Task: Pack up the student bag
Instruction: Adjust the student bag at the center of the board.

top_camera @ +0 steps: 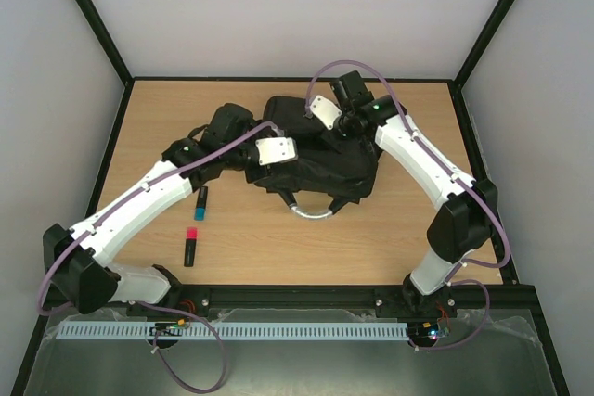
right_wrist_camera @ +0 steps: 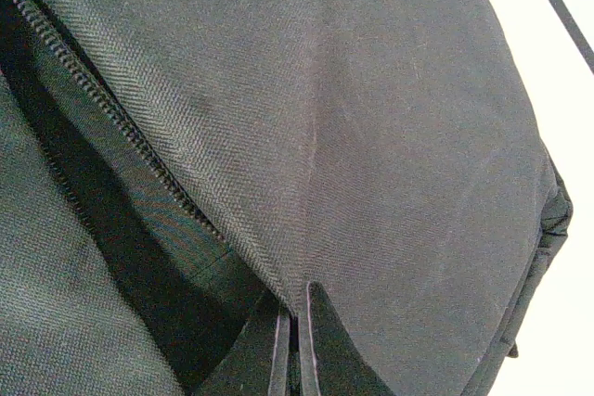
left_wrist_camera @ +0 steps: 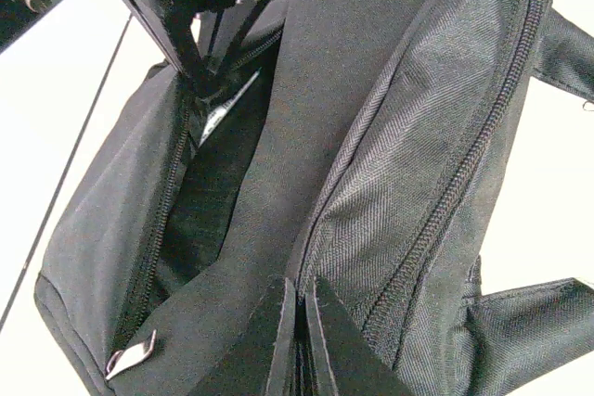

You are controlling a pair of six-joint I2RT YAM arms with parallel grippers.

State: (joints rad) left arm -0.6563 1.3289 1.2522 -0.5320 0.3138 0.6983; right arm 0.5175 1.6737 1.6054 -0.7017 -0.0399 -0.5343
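Bag, from above: student bag (top_camera: pixel 325 159) lies on the worktop (top_camera: pixel 408 229) towards the back and middle, its silver handle loop (top_camera: pixel 312 211) on the near side; we see the left arm (top_camera: pixel 139 201) and the right arm (top_camera: pixel 418 150) reaching onto it from either side
Loose items, from above: blue-banded marker (top_camera: pixel 202 199) and red-capped marker (top_camera: pixel 190 246) lie on bare wood left of the bag, apart from it and from each other
Left wrist view: left hand (left_wrist_camera: pixel 297 331) is pinched shut on a fabric edge of the bag; beyond it a pocket gapes along an undone zip (left_wrist_camera: pixel 167 201), with a white label (left_wrist_camera: pixel 223 113) inside and a zip pull (left_wrist_camera: pixel 130 356) at the near end; the right hand (left_wrist_camera: pixel 199 76) holds the far end of that same mouth
Right wrist view: its fingers (right_wrist_camera: pixel 251 350) are pressed together with a fold of bag cloth caught between them; open zip teeth run up the left
Step in hand: we judge that both hands are spreading the pocket mouth; nothing is packed that we can see
Next move: we think one hand must let go and fetch a marker while the other keeps the mouth up; the risk is that the slack cloth falls shut once one side is freed
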